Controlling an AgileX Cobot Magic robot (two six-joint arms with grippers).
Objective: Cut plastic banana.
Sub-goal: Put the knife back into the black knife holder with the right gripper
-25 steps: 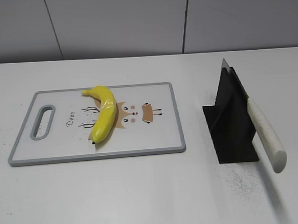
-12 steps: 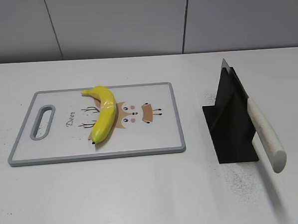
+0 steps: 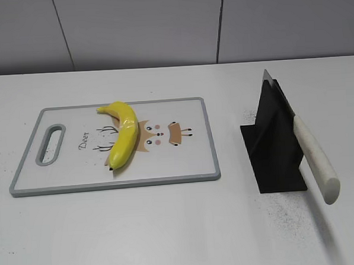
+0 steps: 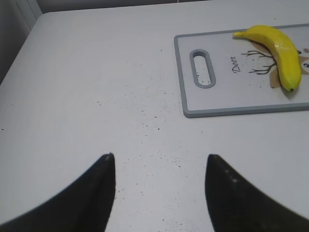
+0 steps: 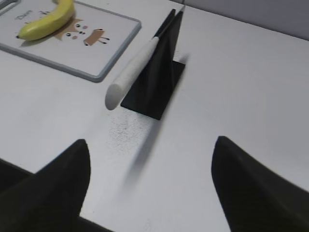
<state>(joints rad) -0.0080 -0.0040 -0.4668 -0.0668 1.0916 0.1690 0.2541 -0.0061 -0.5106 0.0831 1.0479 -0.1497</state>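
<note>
The yellow plastic banana (image 3: 123,134) lies on a white cutting board with a grey rim (image 3: 208,137); it also shows in the left wrist view (image 4: 281,49) and the right wrist view (image 5: 48,21). A knife with a white handle (image 3: 317,159) rests slanted in a black stand (image 3: 274,145), handle toward the front; the right wrist view shows it too (image 5: 133,73). My left gripper (image 4: 159,162) is open and empty over bare table, left of the board. My right gripper (image 5: 150,145) is open and empty, in front of the knife stand. Neither gripper shows in the exterior view.
The board has a handle slot at its left end (image 3: 50,144) and a cartoon deer print (image 3: 159,135). Dark specks (image 3: 285,213) dot the white table near the stand. A grey panelled wall (image 3: 159,26) runs behind the table.
</note>
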